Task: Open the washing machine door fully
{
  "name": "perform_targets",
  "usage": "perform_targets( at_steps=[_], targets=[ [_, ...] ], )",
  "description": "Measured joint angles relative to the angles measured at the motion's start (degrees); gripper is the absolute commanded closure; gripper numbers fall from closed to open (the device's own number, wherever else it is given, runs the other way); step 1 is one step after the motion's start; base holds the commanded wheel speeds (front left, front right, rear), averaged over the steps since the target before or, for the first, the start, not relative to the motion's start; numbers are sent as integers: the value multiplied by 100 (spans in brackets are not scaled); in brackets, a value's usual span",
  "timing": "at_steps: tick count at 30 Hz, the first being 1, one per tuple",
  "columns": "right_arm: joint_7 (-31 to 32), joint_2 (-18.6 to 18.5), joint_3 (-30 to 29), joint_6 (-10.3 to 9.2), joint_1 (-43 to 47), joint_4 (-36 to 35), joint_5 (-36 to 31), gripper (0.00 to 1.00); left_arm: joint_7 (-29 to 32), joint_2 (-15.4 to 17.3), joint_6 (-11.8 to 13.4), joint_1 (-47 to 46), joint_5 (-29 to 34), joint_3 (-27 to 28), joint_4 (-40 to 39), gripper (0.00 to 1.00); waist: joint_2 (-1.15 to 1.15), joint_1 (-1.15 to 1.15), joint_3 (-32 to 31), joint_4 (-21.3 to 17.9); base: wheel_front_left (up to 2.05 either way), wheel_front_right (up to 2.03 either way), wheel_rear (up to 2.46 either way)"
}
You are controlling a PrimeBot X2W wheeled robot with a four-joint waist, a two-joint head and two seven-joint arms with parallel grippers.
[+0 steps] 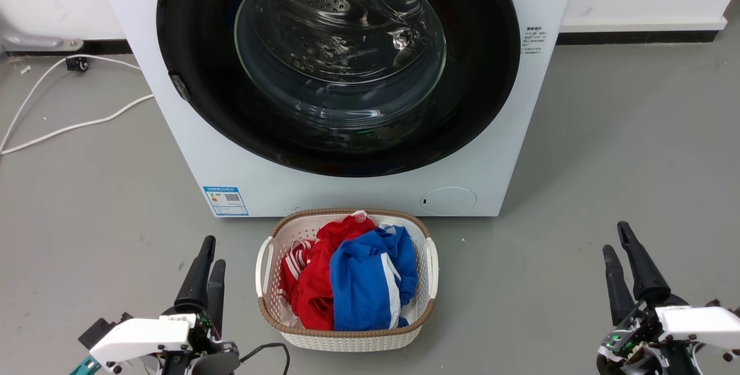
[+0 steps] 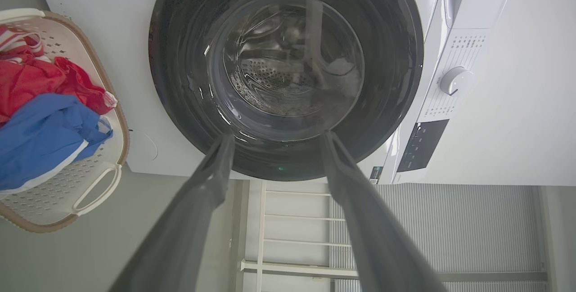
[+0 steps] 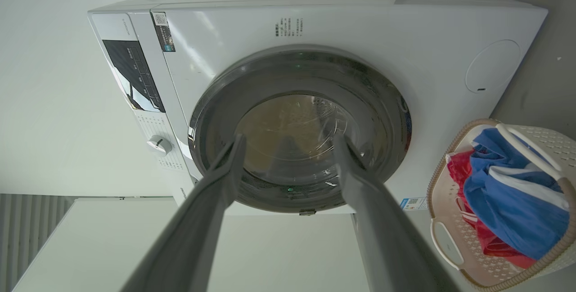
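Head view: a big white front-loading washing machine (image 1: 347, 190) stands on the grey floor (image 1: 607, 149) at its far edge by the wall. Its large round glossy black glass-windowed door (image 1: 338, 57) lies closed flat against its front. Just before it sits a cream perforated plastic basket (image 1: 347, 212) holding red and blue clothes (image 1: 370, 282). The left gripper (image 1: 214, 251) and right gripper (image 1: 614, 237) flank the basket, touching nothing.

Left wrist view: the left gripper (image 2: 275, 135) is spread wide and empty, apart from the door (image 2: 180, 80).

Right wrist view: the right gripper (image 3: 289, 137) is likewise wide and empty, facing the door (image 3: 373, 103).

Soft, even light, faint shadows on the grey floor (image 1: 607, 161). Highlights streak the glass of the glossy black round door (image 1: 338, 63). Wrist views bulge; their near dark fingers (image 2: 184, 220) blur.
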Motion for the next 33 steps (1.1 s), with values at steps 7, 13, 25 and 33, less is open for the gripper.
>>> perform_targets(
  at_steps=[7,13,25,33],
  targets=[
    [-203,-8,102,1,33,-190,-261,0,-198,0,0,0,63,-207,-216,0,0,0,0,8,0,0,0],
    [-357,-49,166,1,47,-367,-704,0,-364,20,0,-9,409,-388,-372,0,0,0,0,14,0,0,0],
    [-630,-119,298,1,51,-655,-1967,0,-628,35,0,-25,2013,-449,-588,0,0,0,2,26,0,0,0],
    [-714,-236,356,1,53,-726,-3023,0,-782,108,0,-30,3265,-588,-661,0,0,0,4,41,0,0,0]
  ],
)
